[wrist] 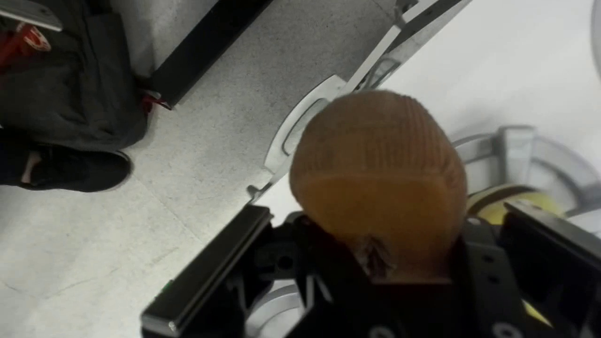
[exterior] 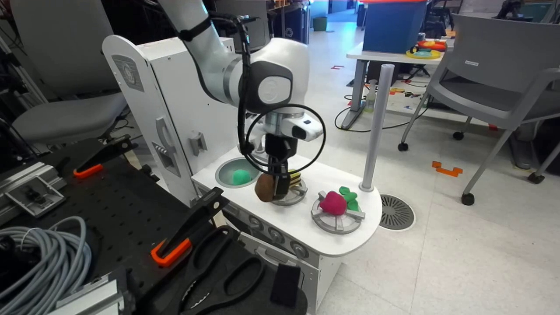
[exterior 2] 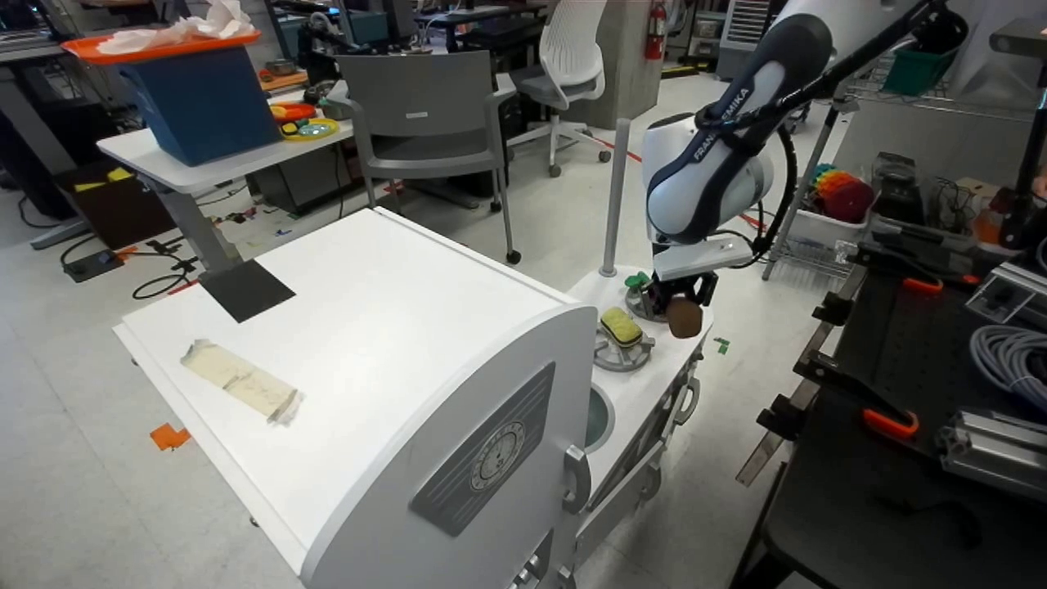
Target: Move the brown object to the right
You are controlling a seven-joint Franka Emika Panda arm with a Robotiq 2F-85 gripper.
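Note:
The brown object (exterior: 264,188) is a roundish brown lump with an orange-brown face. It also shows in an exterior view (exterior 2: 685,317) and fills the middle of the wrist view (wrist: 380,141). My gripper (wrist: 387,234) is shut on it, with one finger on each side. In both exterior views the gripper (exterior: 281,186) points down and the lump appears held above the white play-kitchen counter (exterior: 306,238), near its front edge. The gripper hides part of the burner and the yellow toy behind it.
A yellow toy (exterior 2: 622,326) lies on a burner (exterior 2: 623,358). A pink-and-green toy (exterior: 333,203) lies on another burner (exterior: 339,227). A sink (exterior: 223,173) holds a green ball (exterior: 241,176). A grey post (exterior: 378,127) stands at the counter's end; a black table (exterior: 131,210) stands in front.

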